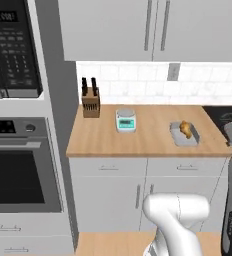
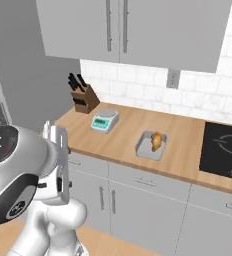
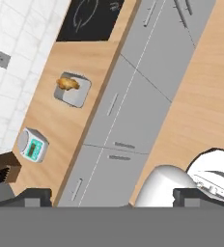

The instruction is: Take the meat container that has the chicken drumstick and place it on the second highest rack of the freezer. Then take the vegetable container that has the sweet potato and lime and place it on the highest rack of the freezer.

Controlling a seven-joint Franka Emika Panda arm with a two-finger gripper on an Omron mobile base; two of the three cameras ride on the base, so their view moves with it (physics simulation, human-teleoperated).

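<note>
The meat container (image 1: pixel 180 139) is a shallow grey tray with a brown chicken drumstick (image 1: pixel 186 129) in it. It sits on the right part of the wooden counter (image 1: pixel 108 140), near the front edge. It also appears as the meat container (image 2: pixel 147 149) in the right base view and the meat container (image 3: pixel 77 97) in the hand view. My gripper (image 3: pixel 119 198) hangs high over the floor in front of the lower cabinets, well away from the tray. It is open, and nothing lies between its dark fingertips (image 3: pixel 36 197). The vegetable container and the freezer are out of view.
A knife block (image 1: pixel 91 102) and a small teal scale (image 1: pixel 126 120) stand on the counter's left part. A black cooktop (image 2: pixel 223 147) lies to the right of the tray. A microwave (image 1: pixel 13 47) and a wall oven (image 1: pixel 18 170) fill the left. Wall cabinets (image 1: pixel 148 27) hang overhead.
</note>
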